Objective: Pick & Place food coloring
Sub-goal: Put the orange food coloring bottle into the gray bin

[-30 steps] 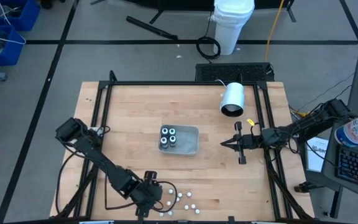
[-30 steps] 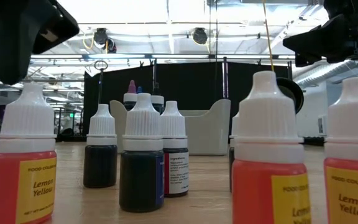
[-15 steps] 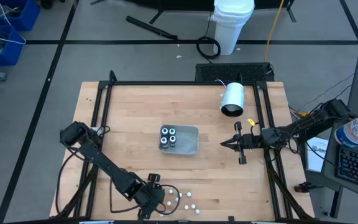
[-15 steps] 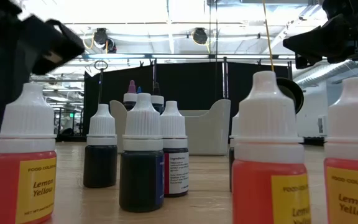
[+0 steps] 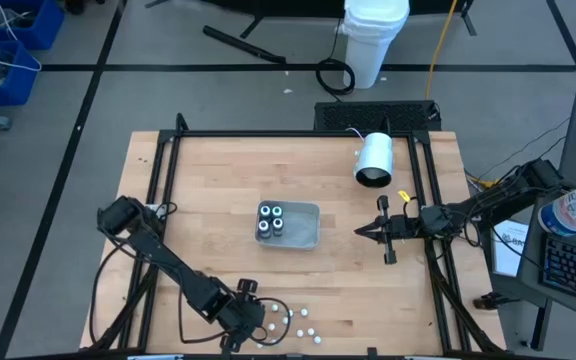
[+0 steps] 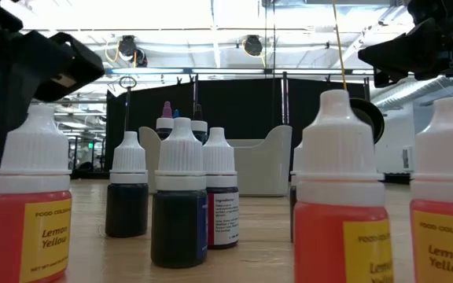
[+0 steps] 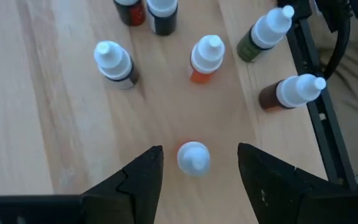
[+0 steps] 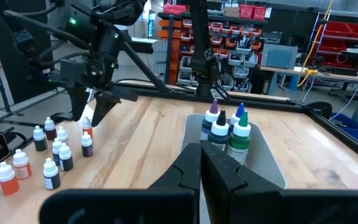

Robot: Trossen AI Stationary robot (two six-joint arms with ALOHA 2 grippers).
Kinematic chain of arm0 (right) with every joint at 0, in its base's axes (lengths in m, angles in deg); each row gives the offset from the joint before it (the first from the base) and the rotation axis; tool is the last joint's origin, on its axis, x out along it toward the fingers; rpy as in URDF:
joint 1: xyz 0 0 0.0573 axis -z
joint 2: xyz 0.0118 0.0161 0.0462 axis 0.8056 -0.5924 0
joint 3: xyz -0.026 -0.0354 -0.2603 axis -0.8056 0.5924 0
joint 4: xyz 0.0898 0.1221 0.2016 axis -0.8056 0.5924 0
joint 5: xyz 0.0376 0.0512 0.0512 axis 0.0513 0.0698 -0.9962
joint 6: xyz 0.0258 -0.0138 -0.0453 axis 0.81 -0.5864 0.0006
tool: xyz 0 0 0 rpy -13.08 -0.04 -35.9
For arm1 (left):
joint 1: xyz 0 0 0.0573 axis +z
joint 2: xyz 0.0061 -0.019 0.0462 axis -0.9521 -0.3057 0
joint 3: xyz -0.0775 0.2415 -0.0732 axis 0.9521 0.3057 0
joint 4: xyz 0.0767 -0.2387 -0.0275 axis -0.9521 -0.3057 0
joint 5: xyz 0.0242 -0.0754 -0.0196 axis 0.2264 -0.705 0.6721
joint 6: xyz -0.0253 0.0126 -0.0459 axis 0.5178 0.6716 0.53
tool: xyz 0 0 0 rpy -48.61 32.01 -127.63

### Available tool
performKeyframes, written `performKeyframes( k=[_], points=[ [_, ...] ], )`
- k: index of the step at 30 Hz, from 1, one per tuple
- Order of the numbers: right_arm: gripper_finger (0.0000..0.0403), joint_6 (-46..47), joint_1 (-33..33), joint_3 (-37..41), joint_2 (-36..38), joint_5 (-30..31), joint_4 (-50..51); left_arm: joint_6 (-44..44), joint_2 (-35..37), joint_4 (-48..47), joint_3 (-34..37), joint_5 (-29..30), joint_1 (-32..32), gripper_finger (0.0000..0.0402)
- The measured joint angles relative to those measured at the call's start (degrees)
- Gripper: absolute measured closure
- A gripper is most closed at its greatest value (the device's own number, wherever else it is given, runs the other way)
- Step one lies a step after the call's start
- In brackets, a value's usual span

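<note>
The left gripper (image 7: 194,180) hovered, jaws spread, apparently astride one white-capped food coloring bottle (image 7: 193,157) near the table's (image 5: 208,180) front edge, while the right gripper (image 5: 360,232), jaws pressed together, waited right of the tray (image 5: 306,233).

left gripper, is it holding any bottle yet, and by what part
Nothing is held. The left gripper is open, its fingers either side of a white-capped bottle without touching it.

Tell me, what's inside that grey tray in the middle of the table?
Four small food coloring bottles stand upright in the grey tray, bunched at one end. The tray floor beneath them is hidden.
</note>
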Motion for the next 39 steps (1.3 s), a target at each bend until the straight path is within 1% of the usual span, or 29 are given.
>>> performKeyframes(
  k=[19, 21, 25, 32, 35, 37, 39],
  points=[
    [0.0403, -0.13, 0.00, 0.00, 0.00, 0.00, 0.00, 0.12, -0.23, -0.20, 0.00, 0.39, 1.35, 0.0193],
    [0.0403, -0.13, 0.00, 0.00, 0.00, 0.00, 0.02, 0.23, -0.23, -0.20, 0.00, 0.37, 1.34, 0.0198],
    [0.0403, -0.13, 0.00, 0.00, 0.00, 0.00, 0.00, 0.23, -0.23, -0.15, 0.00, -0.60, 1.34, 0.0230],
    [0.0403, -0.13, 0.00, 0.00, 0.00, 0.00, 0.01, 0.49, -0.23, -0.15, 0.00, -1.56, 1.34, 0.0309],
    [0.0403, -0.13, 0.00, 0.00, 0.00, 0.00, 0.02, -0.26, -0.23, 0.13, 0.00, -2.80, 1.38, 0.0336],
    [0.0403, -0.13, 0.00, 0.00, 0.00, 0.00, 0.00, -0.63, 0.09, 0.07, 0.00, -3.21, 1.65, 0.0346],
    [0.0403, -0.13, 0.00, 0.00, 0.00, 0.00, 0.01, -0.66, 1.14, -0.69, 0.10, -3.51, 2.06, 0.0346]
  ],
)
